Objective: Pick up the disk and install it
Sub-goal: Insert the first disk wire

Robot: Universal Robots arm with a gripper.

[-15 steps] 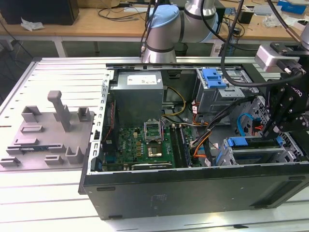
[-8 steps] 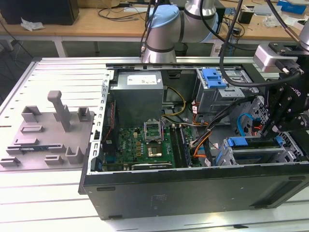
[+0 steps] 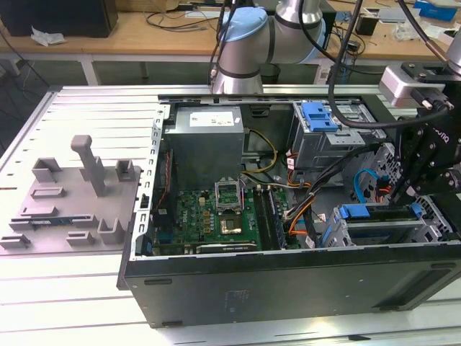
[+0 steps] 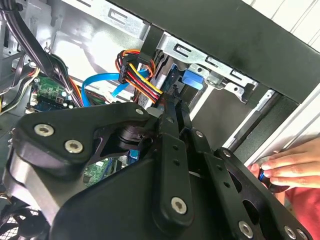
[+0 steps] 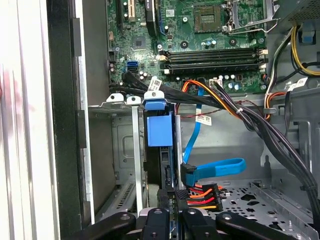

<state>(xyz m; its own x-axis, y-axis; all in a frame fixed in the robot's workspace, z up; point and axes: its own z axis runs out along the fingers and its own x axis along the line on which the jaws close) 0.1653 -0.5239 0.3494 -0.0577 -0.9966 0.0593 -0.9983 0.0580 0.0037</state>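
The disk stands edge-on in the metal drive cage of the open computer case, its blue carrier frame facing the motherboard. In the exterior view the disk lies in the lower cage at the case's right end. My black gripper is at the disk's rear edge, with a finger on either side, and looks shut on it. In the second wrist view the fingers reach toward the blue frame. In the exterior view the gripper hangs just over the cage.
A connector with red, yellow and orange wires and a blue flat cable lie close beside the fingers. Black cable bundles cross the case. A person's hand holds a small dark object beside the case. The power supply and motherboard sit further to the exterior view's left.
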